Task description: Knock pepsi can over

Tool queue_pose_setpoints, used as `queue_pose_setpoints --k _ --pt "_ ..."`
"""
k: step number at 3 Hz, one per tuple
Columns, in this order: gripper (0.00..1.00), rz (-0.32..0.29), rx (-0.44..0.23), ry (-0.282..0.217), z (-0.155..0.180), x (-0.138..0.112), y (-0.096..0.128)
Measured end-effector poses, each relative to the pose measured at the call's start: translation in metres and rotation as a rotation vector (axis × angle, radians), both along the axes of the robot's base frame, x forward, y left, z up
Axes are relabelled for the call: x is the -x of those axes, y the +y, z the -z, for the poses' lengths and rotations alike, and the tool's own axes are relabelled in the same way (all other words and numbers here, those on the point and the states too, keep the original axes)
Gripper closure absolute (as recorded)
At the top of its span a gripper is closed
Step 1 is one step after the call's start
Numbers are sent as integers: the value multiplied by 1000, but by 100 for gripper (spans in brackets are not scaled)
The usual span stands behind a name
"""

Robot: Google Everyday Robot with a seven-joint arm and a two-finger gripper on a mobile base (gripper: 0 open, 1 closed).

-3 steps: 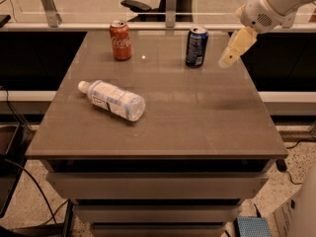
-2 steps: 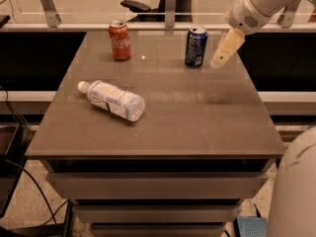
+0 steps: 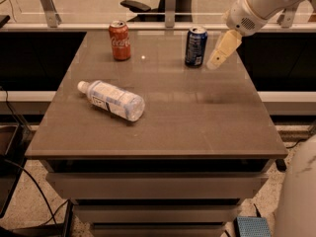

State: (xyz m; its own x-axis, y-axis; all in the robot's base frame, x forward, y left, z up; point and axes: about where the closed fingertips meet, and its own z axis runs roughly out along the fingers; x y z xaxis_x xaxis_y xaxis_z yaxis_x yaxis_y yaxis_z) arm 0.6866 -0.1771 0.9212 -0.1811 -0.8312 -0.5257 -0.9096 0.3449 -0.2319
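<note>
**Gripper [image 3: 216, 62] edges left toward pepsi can [image 3: 196, 46]**

Since a second ago I have brought the gripper left. It now hangs just right of the pepsi can, not touching, and angled down toward its base. I judge that low sideways pose suits a shove. Clenched or released, I cannot tell. The pepsi can stands upright near the table's [image 3: 197, 117] far edge.

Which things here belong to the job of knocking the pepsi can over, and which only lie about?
For the job: pepsi can, upright; gripper, close beside it.
Lying about: Coca-Cola can, upright; bottle, on its side.
</note>
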Motion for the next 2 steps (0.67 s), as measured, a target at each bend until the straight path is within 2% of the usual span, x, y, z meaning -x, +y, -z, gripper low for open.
queue_pose_setpoints --k 2 --pt "0 84 -60 -39 16 -6 19"
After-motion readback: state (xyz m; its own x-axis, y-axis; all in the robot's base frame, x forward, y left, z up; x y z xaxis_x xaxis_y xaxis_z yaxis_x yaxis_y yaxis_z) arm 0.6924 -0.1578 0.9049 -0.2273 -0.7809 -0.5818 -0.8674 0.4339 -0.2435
